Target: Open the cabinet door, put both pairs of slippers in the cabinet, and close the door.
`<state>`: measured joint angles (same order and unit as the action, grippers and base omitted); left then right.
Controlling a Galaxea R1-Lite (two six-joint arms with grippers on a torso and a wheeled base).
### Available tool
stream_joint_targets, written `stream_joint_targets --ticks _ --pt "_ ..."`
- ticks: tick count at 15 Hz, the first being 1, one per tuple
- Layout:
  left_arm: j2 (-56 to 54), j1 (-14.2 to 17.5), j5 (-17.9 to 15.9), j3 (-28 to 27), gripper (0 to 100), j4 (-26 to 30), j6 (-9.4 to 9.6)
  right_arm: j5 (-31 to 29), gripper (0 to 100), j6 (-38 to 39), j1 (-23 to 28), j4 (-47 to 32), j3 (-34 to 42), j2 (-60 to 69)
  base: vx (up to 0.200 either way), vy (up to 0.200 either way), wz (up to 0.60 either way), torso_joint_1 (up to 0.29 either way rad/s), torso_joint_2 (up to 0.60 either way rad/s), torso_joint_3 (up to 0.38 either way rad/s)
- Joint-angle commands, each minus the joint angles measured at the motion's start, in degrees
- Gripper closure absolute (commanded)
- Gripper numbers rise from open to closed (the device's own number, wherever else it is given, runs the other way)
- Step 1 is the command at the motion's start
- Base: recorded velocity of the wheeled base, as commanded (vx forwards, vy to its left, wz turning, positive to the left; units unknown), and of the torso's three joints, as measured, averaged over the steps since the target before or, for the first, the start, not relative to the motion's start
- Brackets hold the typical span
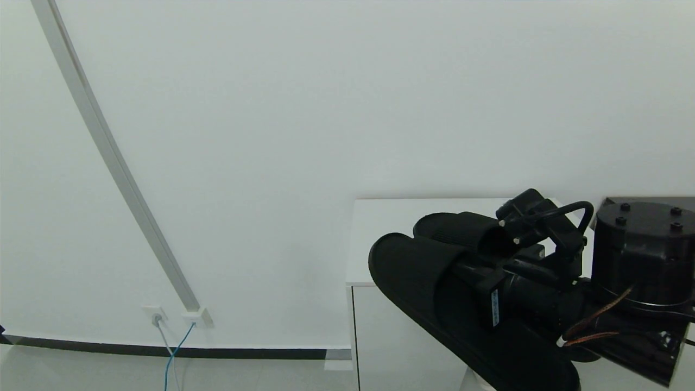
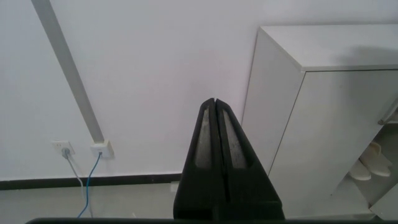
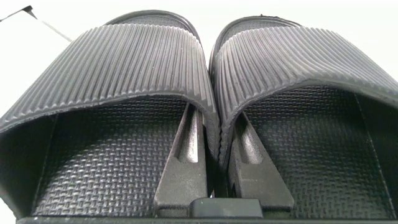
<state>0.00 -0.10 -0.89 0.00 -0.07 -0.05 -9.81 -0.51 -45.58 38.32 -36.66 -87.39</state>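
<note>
Right tool has 1 finger under each strap, pinching the 2 inner walls together so both black slippers carry as 1 pair, held up in front of the white cabinet. Long axis follows the arm. Toes point away from the wrist, toward the robot's left. Left tool closed, empty.

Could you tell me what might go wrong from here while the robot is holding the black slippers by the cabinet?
1. The right pincer clamps only the adjoining strap edges of the black slippers, with one finger inside each. A slipper could twist or slide out on the way.
2. White slippers appear to lie low inside the cabinet. The black pair might knock them when it goes in.
</note>
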Motion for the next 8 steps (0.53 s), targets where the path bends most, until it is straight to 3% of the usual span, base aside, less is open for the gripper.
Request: stream_joint_targets --ticks 1,6,8 --pt "0.0 0.0 0.0 0.0 100 0.0 -0.04 0.0 100 0.0 0.0 0.0 0.1 0.0 -0.200 0.000 0.00 0.002 0.00 -0.002" --pt "0.0 0.0 0.0 0.0 100 0.0 -0.04 0.0 100 0.0 0.0 0.1 0.8 0.1 -0.200 0.000 0.00 0.003 0.01 0.000" --pt "0.1 0.0 0.0 0.0 100 0.0 -0.04 0.0 100 0.0 0.0 0.1 1.0 -0.1 0.000 0.000 0.00 0.000 0.00 0.000"
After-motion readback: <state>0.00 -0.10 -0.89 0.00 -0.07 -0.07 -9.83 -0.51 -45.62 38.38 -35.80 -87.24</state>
